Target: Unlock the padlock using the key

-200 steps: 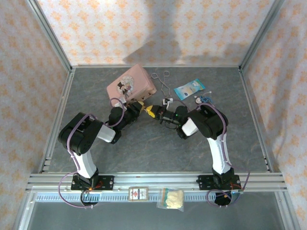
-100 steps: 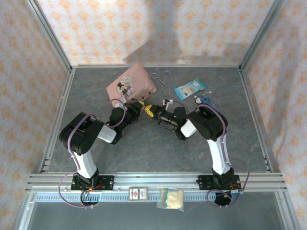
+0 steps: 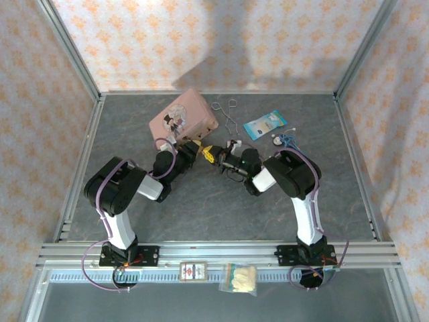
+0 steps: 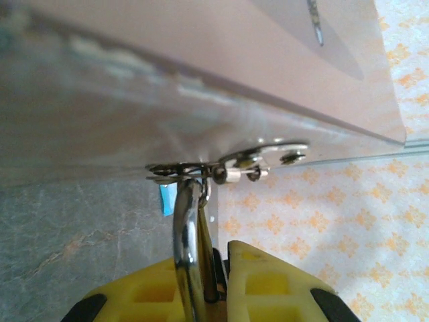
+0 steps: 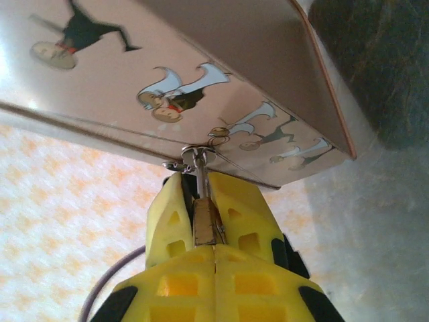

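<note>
2 grippers meet nose to nose just below the pink tin (image 3: 182, 115), a little above the middle of the overhead frame. the left gripper (image 4: 201, 265) is clamped on the padlock (image 5: 204, 227). in the left wrist view the silver shackle (image 4: 186, 228) rises from between the yellow fingers at the bottom edge and hooks through the hasp (image 4: 265, 153) on the tin's rim at mid-frame. in the right wrist view the brass body sits pinched low in the centre. right beneath it the right gripper (image 5: 214, 261) has its fingers pressed together with no gap. whether the key lies between them, or has entered the keyway, is hidden.

the likely trouble is in the turn. if the key is off the slot's line, it would skate off the brass instead of seating. a twist from the right could roll the small body in the left's pinch, or the key could swivel between its own pads, so nothing unlocks. any pull along the shackle loads the hasp and could drag or tip the tin. with both sets of fingers this crowded, a wrist roll may also knock them together.
</note>
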Controlling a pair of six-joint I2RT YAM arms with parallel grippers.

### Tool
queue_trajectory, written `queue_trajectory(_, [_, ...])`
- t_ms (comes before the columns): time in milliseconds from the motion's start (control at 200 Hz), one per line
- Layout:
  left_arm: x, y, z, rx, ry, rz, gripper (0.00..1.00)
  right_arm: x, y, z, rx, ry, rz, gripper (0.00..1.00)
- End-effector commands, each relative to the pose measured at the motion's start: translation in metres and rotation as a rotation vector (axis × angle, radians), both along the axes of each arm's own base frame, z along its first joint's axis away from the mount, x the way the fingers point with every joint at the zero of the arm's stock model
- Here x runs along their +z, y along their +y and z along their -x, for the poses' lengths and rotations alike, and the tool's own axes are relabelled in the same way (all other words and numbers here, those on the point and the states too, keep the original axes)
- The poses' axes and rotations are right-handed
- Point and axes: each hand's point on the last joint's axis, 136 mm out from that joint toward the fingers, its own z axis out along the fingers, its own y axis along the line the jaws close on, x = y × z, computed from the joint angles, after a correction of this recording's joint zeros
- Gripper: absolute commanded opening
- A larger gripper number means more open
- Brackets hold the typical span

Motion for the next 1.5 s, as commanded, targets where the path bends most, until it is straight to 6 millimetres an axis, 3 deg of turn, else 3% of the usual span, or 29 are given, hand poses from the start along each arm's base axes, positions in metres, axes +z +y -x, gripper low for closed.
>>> queue_trajectory(0, [0.041,-0.033,0.029,-0.174,-0.227,0.036,0.00,0.032,0.004,0.009,0.075,0.138,-0.197,0.00])
queue_trajectory(100, [0.050,-0.031,0.032,-0.189,-0.302,0.057,0.00,0.038,0.003,0.017,0.129,0.307,-0.344,0.00])
queue_trajectory(115, [0.042,-0.031,0.031,-0.191,-0.292,0.053,0.00,0.040,0.002,0.017,0.134,0.324,-0.367,0.00])
queue_trajectory(175, [0.045,-0.029,0.033,-0.191,-0.331,0.077,0.00,0.047,0.001,0.019,0.153,0.375,-0.425,0.00])
queue_trajectory(410, [0.051,-0.030,0.036,-0.191,-0.412,-0.003,0.00,0.073,-0.004,0.005,0.137,0.404,-0.570,0.00])
queue_trajectory(601, [0.051,-0.037,0.036,-0.227,-0.447,-0.031,0.00,0.077,-0.003,0.001,0.120,0.401,-0.596,0.00])
queue_trajectory(846, [0.050,-0.027,0.031,-0.176,-0.390,0.025,0.00,0.033,-0.002,0.005,0.060,0.329,-0.380,0.01])
queue_trajectory(1066, [0.042,-0.019,0.024,-0.128,-0.300,0.051,0.00,0.011,-0.011,0.005,-0.035,0.172,-0.185,0.28])
queue_trajectory(1186, [0.032,-0.017,0.018,-0.107,-0.233,0.029,0.00,-0.002,-0.017,0.004,-0.057,0.118,-0.052,0.37])
queue_trajectory(1206, [0.040,-0.017,0.017,-0.103,-0.242,0.031,0.00,-0.005,-0.018,0.005,-0.060,0.111,-0.028,0.38])
queue_trajectory(1261, [0.035,-0.017,0.014,-0.097,-0.210,0.017,0.00,-0.013,-0.022,0.005,-0.074,0.083,0.042,0.45])
queue_trajectory(1496, [0.013,-0.017,0.004,-0.070,-0.077,-0.026,0.00,-0.046,-0.040,0.011,-0.076,-0.033,0.384,0.52])
